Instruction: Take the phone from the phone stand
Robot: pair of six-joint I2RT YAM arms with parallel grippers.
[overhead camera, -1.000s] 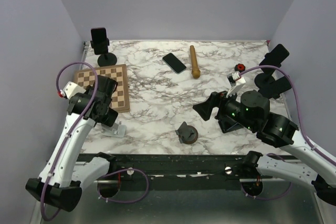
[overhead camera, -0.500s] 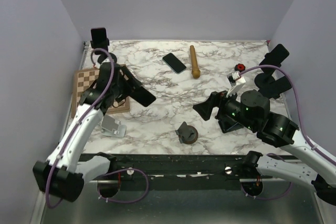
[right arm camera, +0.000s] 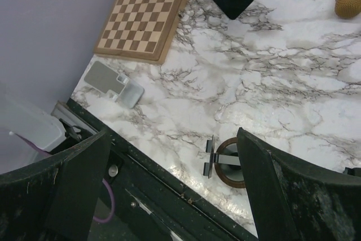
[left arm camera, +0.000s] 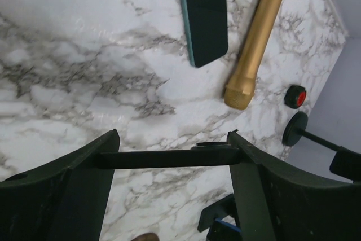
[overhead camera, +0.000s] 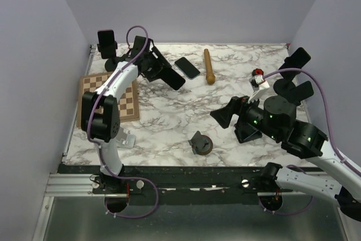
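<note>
Clearly, we saw the left gripper (overhead camera: pixel 175 80) hanging over the marble table (overhead camera: pixel 169 117) with the phone between its fingers, near a second phone (overhead camera: pixel 186 67) that lay flat beside a wooden rod (overhead camera: pixel 209 66). The phone stand (overhead camera: pixel 113 60) at the near-left corner stood empty. We found the right gripper (overhead camera: pixel 221 115) wide apart and empty, nearer the table's middle.
</note>
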